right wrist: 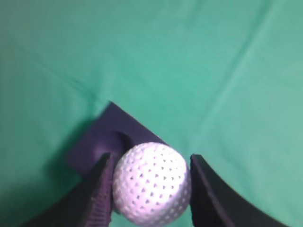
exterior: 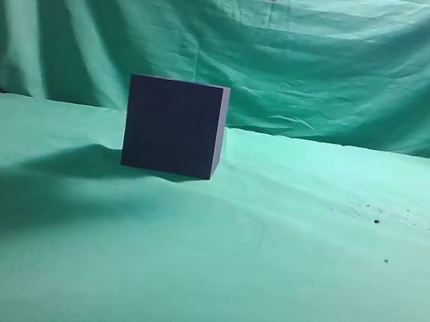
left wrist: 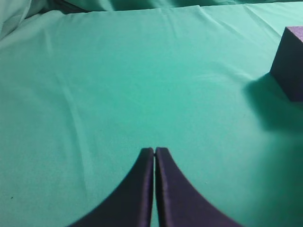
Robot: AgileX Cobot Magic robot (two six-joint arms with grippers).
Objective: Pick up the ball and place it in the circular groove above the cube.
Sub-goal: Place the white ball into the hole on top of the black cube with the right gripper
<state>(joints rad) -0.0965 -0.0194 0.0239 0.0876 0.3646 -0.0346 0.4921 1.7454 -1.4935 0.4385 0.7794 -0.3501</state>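
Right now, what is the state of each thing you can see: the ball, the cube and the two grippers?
ball: held between the right gripper's fingers, high above the cube
cube: resting on the green cloth, groove in its top empty
right gripper: shut on the ball
left gripper: shut, empty, over the cloth

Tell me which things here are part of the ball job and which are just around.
Part of the job:
ball, held in the right gripper
cube, with its round groove on top

Just around:
left gripper, shut and holding nothing
green cloth on the table and behind it
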